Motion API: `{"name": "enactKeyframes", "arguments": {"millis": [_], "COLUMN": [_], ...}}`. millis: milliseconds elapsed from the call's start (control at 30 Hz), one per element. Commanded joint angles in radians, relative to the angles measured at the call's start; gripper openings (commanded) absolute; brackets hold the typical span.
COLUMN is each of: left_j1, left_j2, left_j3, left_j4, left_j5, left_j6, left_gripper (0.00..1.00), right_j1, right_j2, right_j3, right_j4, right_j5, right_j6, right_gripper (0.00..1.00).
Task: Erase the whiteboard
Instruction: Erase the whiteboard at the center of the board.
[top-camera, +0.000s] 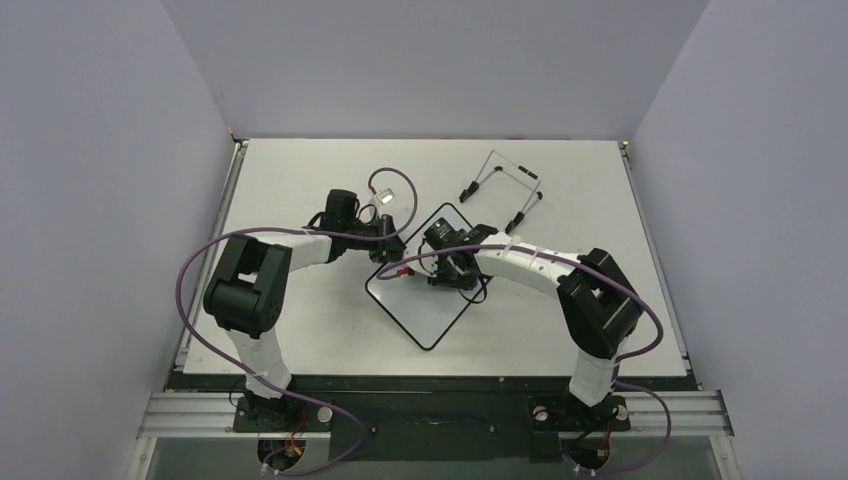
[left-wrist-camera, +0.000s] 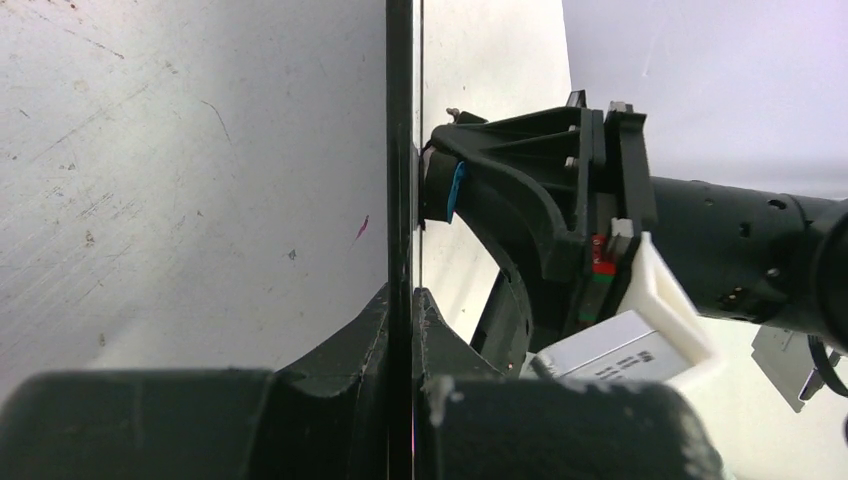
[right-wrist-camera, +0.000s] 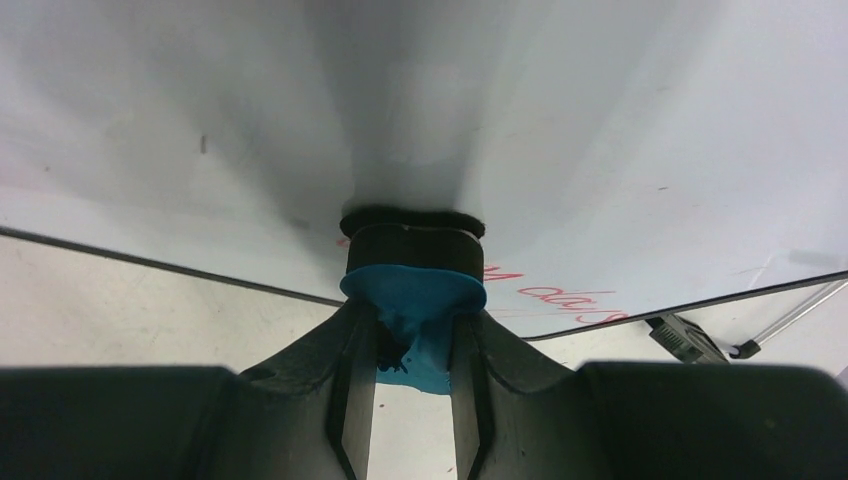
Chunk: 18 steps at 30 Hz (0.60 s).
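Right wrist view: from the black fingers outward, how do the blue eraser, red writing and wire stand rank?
1. Blue eraser: clamped in the right gripper.
2. Red writing: on the whiteboard, just right.
3. Wire stand: far right, beyond the whiteboard's edge.

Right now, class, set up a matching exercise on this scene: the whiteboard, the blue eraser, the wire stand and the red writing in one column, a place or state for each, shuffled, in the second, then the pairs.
1 whiteboard
2 blue eraser
3 wire stand
4 red writing

A lying by itself on the far part of the table
B clamped at its edge by the left gripper
C still on the board, close to its rim
D held in the right gripper, pressed against the board

Pairs: 1-B; 2-D; 3-A; 4-C
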Motion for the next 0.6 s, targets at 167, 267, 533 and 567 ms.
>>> {"name": "enactKeyframes", "arguments": {"millis": [167, 267, 533, 567], "left_j1": [-0.010, -0.010, -0.010, -0.009], "left_j2": [-0.063, -0.071, -0.075, -0.074], "left_j3": [0.004, -0.002, -0.006, -0.007], "left_j4": [0.062, 0.062, 0.055, 0.057], "left_j5": [0.040, 0.040, 0.044, 0.044], "left_j6": [0.009, 0.009, 0.015, 0.015], "left_gripper": [0.00, 0.00, 0.00, 0.00], "right_j1": [0.140, 0.160, 0.014, 0.004], "right_j2": [-0.058, -0.042, 0.030, 0.031], "right_j3": [-0.098, -0.045, 0.116, 0.111], "right_j4": [-0.016, -0.011, 0.013, 0.013], "right_j5": [-0.100, -0.109, -0.042, -0.036], "right_j6": [-0.081, -0.055, 0.049, 0.046], "right_gripper": [0.00, 0.00, 0.00, 0.00]}}
